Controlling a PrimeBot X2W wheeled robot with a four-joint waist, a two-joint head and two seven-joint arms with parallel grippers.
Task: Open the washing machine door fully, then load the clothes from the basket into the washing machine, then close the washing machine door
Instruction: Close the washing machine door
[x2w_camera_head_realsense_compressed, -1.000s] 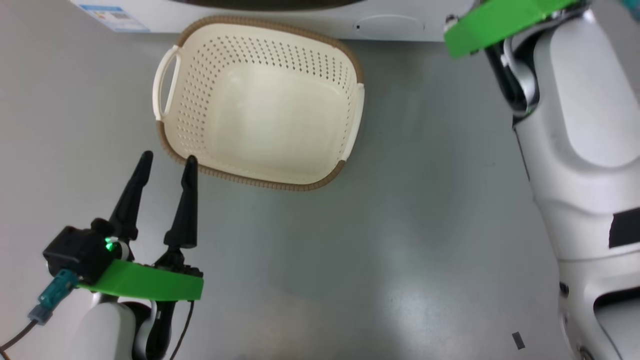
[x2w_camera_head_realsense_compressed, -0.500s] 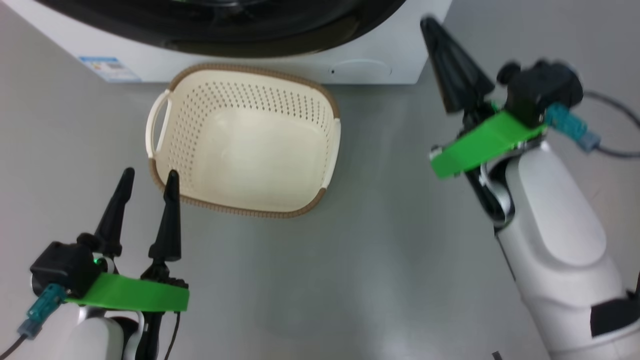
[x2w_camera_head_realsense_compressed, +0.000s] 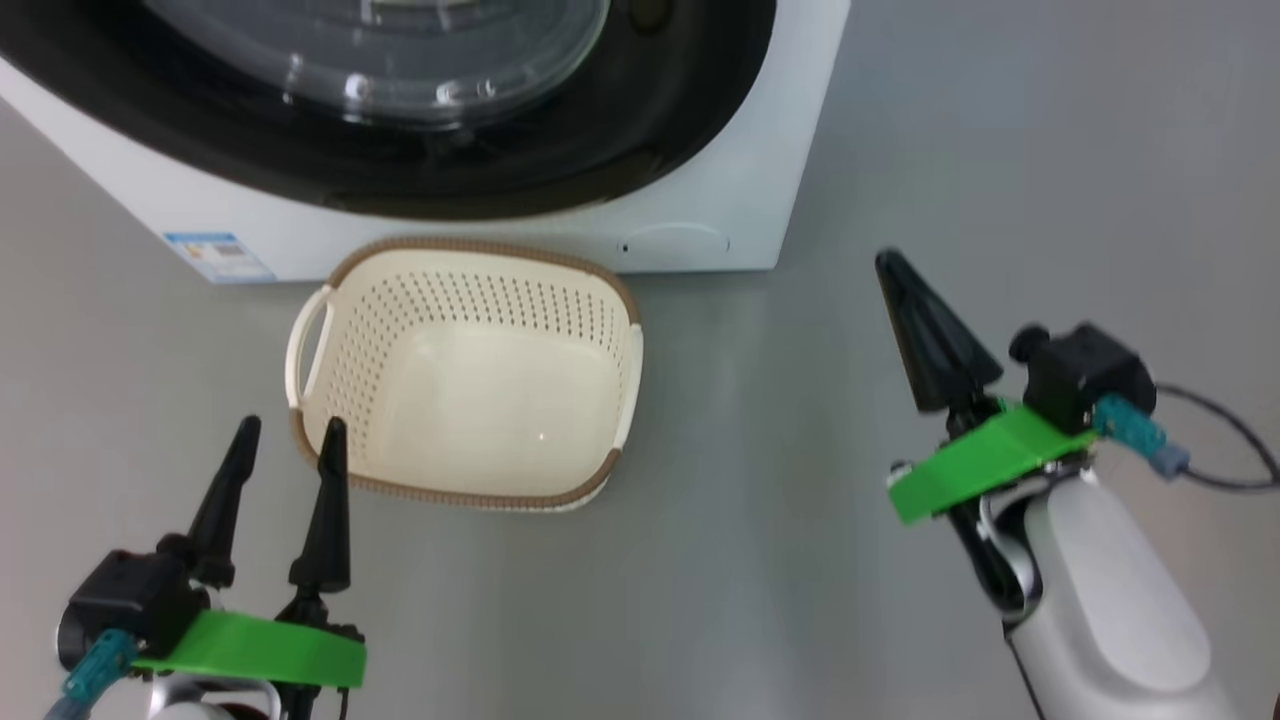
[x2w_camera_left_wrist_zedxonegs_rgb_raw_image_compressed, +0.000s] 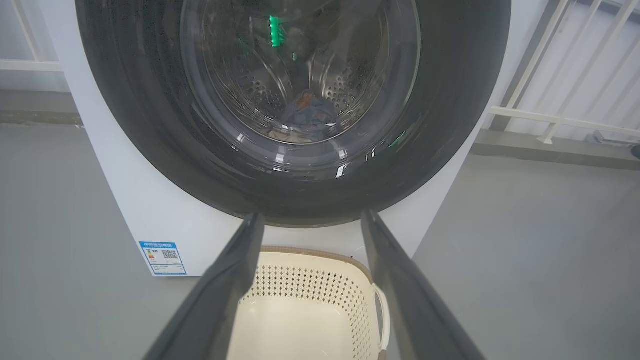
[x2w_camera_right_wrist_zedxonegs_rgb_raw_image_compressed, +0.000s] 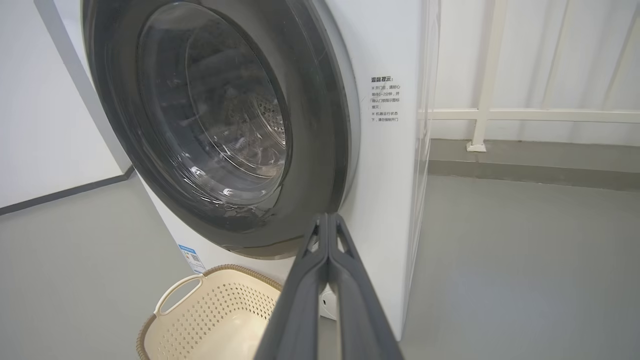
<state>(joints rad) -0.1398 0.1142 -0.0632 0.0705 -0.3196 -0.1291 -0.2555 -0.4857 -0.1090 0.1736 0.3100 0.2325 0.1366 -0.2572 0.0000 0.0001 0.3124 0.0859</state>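
The washing machine stands at the top of the head view, and its black door lies against its front. Through the glass in the left wrist view, the clothes lie low in the steel drum, bluish with an orange patch. On the floor before the machine sits the basket, with nothing in it. My left gripper is open and holds nothing, its fingertips just short of the basket's near left corner. My right gripper is shut on nothing, off to the basket's right, pointing at the machine's right corner.
A blue label marks the machine's lower left front. Grey floor stretches to the right of the machine. A white railing runs along the wall behind it. The door and basket also appear in the right wrist view.
The head camera has tilted up, so the machine and its door came into the picture. My shut right gripper has drawn back from the machine toward me. The left gripper stays open by the basket.
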